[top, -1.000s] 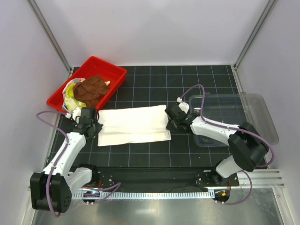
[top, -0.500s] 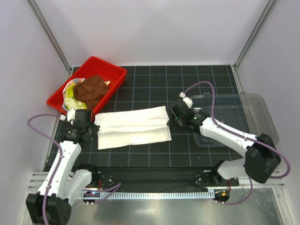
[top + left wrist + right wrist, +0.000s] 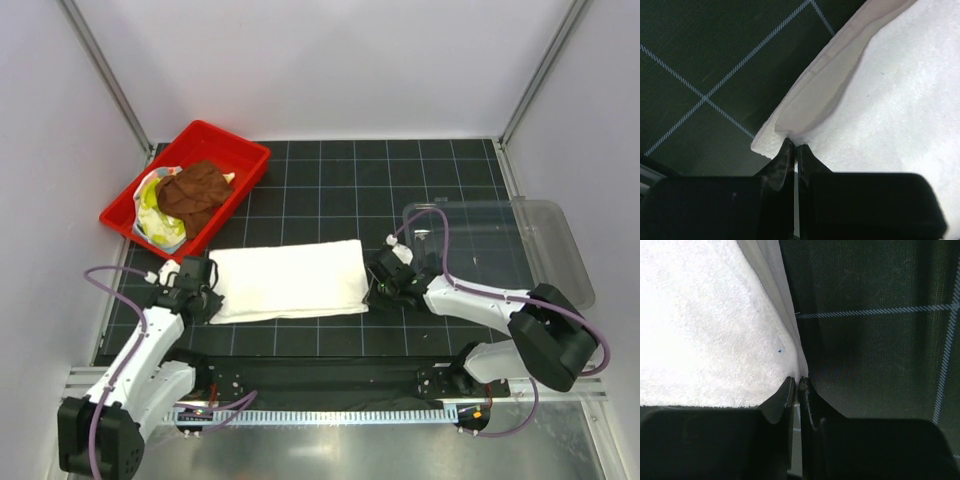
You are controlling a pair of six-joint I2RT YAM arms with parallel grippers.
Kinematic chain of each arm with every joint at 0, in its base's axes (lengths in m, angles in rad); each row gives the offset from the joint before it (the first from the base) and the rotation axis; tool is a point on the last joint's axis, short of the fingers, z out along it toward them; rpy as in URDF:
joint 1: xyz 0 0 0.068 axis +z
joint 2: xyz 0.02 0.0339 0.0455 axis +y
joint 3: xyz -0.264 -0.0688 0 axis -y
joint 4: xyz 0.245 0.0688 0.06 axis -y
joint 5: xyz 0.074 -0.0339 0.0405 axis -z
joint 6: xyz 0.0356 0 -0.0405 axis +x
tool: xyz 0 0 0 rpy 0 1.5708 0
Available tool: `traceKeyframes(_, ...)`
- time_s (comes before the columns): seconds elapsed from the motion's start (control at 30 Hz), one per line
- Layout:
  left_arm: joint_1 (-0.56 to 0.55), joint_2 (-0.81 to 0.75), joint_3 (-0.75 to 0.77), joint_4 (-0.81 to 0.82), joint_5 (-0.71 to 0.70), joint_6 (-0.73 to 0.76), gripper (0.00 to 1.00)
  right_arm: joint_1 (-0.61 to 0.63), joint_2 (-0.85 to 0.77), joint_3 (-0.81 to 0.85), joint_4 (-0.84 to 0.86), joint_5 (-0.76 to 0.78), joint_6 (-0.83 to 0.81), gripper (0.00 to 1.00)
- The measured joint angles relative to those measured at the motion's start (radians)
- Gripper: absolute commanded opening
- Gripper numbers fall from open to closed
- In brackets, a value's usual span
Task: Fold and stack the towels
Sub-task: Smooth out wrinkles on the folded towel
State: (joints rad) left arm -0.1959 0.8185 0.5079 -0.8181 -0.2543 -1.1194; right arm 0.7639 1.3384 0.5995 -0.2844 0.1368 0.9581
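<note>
White towel (image 3: 288,280) lies flat on the table (image 3: 330,180) just beyond the arm bases, between the two arms, as one long narrow rectangle.

Nearest to us, the left end effector (image 3: 794,146) sits at the towel's near-left corner. Its jaws are all but closed, with a fold of cloth nipped between the tips and a loose lip of fabric standing up just beyond them. The right end effector (image 3: 796,380) sits at the near-right corner in the same condition, closed down on the thin edge of the cloth.

Against the view of a second ago, we note that both end effectors have travelled toward the near side while keeping their pinch. The towel then showed a broader, stepped outline with a lower layer exposed. It now shows one tidier outline with the edges roughly matched. We judge that a lengthwise fold has just been laid down. What remains for this piece is release and probably a further fold across its length.

Farther back on the left, the red tray (image 3: 215,135) holds the brown towel (image 3: 195,190) on top of the yellow-green towel (image 3: 155,205), both crumpled and unfolded. At the far right stands the clear bin (image 3: 540,230), with no cloth visible in it. We judge the task to be at an early stage.
</note>
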Motion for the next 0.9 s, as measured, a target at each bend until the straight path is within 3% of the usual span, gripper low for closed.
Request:
traceKeyframes(0.23,-0.003,0.096,-0.004,0.052,-0.003,0.016,0.0,-0.002,-0.044,0.033,-0.055,0.062,-0.005,0.01)
traceKeyframes(0.4,-0.005,0.146,0.179,-0.027,-0.057,0.051,0.0,-0.007,-0.085,0.155,-0.145,0.081,-0.052,0.01)
traceKeyframes(0.53,-0.006,0.087,0.286,-0.081,-0.108,0.047,0.0,-0.007,-0.173,0.187,-0.172,0.053,-0.064,0.01)
traceKeyframes(0.73,-0.007,-0.132,0.076,-0.109,-0.074,-0.057,0.0,0.014,-0.302,0.002,-0.087,-0.013,-0.004,0.01)
traceKeyframes(0.9,-0.021,-0.071,-0.026,-0.127,-0.01,-0.116,0.0,0.029,-0.234,-0.187,0.0,-0.064,0.047,0.01)
